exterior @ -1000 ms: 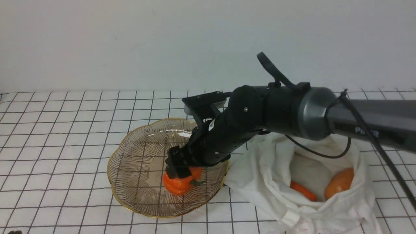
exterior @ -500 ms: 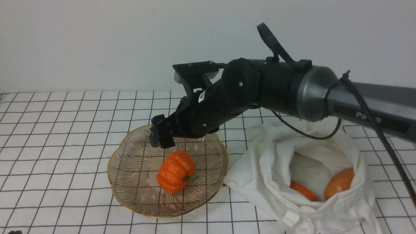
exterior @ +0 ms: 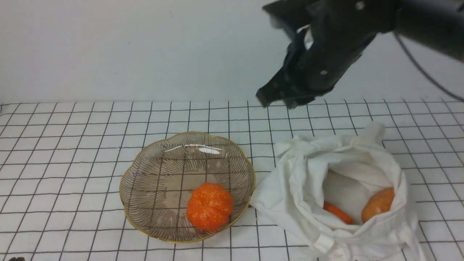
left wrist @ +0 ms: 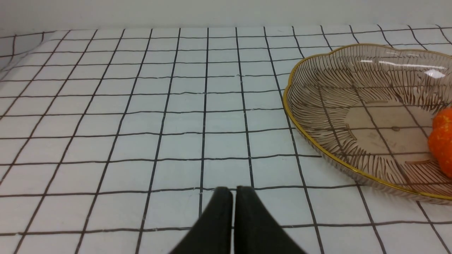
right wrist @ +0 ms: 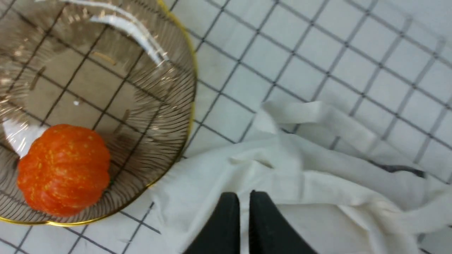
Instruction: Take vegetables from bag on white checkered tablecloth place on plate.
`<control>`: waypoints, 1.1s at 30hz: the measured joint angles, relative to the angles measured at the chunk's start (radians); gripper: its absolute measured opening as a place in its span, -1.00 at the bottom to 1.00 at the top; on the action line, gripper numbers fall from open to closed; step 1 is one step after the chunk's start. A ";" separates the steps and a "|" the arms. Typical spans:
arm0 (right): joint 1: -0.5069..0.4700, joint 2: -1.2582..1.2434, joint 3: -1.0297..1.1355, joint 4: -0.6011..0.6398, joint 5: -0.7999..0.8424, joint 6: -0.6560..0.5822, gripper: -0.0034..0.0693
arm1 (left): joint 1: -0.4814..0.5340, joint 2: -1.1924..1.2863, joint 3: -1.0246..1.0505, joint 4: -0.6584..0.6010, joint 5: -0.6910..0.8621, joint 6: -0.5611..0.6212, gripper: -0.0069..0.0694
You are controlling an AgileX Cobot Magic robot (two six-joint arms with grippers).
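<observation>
pumpkin rests on the plate; we should spread our closed, empty right claw before dipping into the bag

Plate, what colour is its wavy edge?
Gold; the plate shows it best in the left wrist view.

Shallow brownish see-through glass plate: glossy, bright glare streaks, fine radiating lines, shiny gold rim
Ribbed orange toy pumpkin: matt, yellow-speckled skin
Soft white cloth bag: matt, creased and rumpled
White black-gridded tablecloth: matt, lies flat
Slim orange carrot and rounded orange-tan piece: smooth, faint sheen
</observation>
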 joint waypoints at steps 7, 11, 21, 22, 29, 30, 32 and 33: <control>0.000 -0.370 0.076 -0.047 0.014 0.046 -0.94 | 0.000 0.000 0.000 0.000 0.000 -0.005 -0.84; 0.000 -0.628 0.261 -0.074 -0.069 0.112 -0.94 | 0.000 0.000 0.000 0.000 0.000 0.000 -0.84; 0.000 -1.358 1.054 -0.349 -0.696 0.349 -0.94 | 0.000 0.000 0.000 0.000 0.000 0.000 -0.84; 0.000 -1.388 1.082 -0.363 -0.730 0.376 -0.94 | 0.000 0.000 0.000 0.000 0.000 0.000 -0.84; 0.000 -1.726 1.343 -0.614 -0.860 0.677 -0.94 | 0.000 0.000 0.000 0.000 0.000 0.000 -0.84; 0.000 -1.727 1.347 -0.624 -0.861 0.687 -0.94 | 0.000 0.000 0.000 0.000 0.000 0.000 -0.84; 0.000 -1.730 1.359 -0.658 -0.869 0.756 -0.94 | 0.000 0.000 0.000 0.000 0.000 0.000 -0.84; 0.000 -1.730 1.360 -0.663 -0.878 0.772 -0.94 | 0.000 0.000 0.000 0.000 0.000 0.000 -0.84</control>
